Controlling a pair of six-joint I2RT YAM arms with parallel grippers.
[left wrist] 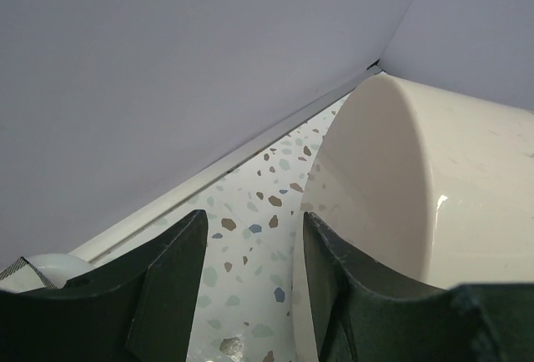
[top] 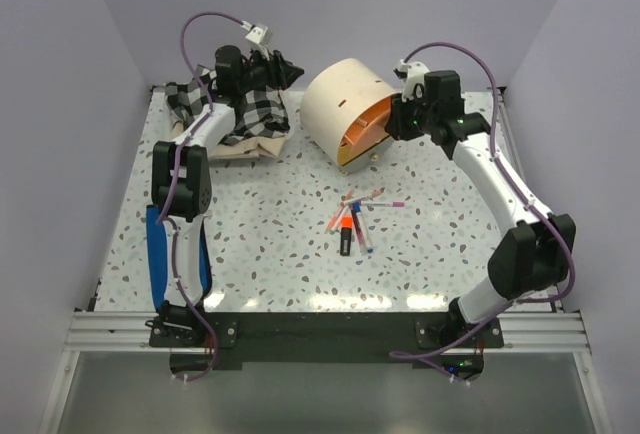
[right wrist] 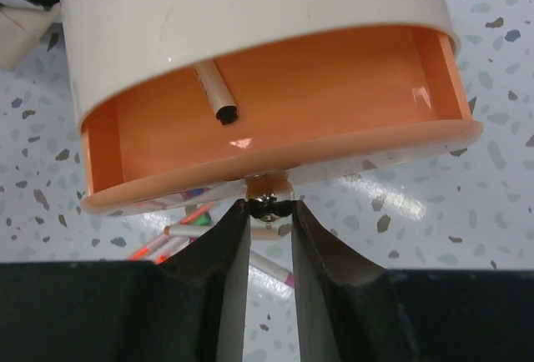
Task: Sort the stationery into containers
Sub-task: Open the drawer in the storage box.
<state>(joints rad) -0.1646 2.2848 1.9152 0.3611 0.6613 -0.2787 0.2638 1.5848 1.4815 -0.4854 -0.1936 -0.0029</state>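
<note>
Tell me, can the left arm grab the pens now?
Probably yes. The left pincer is open and empty, and the pens lie in the open, nothing covering them.

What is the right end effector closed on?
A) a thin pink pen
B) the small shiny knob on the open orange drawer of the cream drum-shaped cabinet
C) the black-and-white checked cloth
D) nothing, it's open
B: in the right wrist view the right end effector pinches the small shiny knob on the front of the pulled-out orange drawer; the thin pens lie loose, apart from it.
</note>
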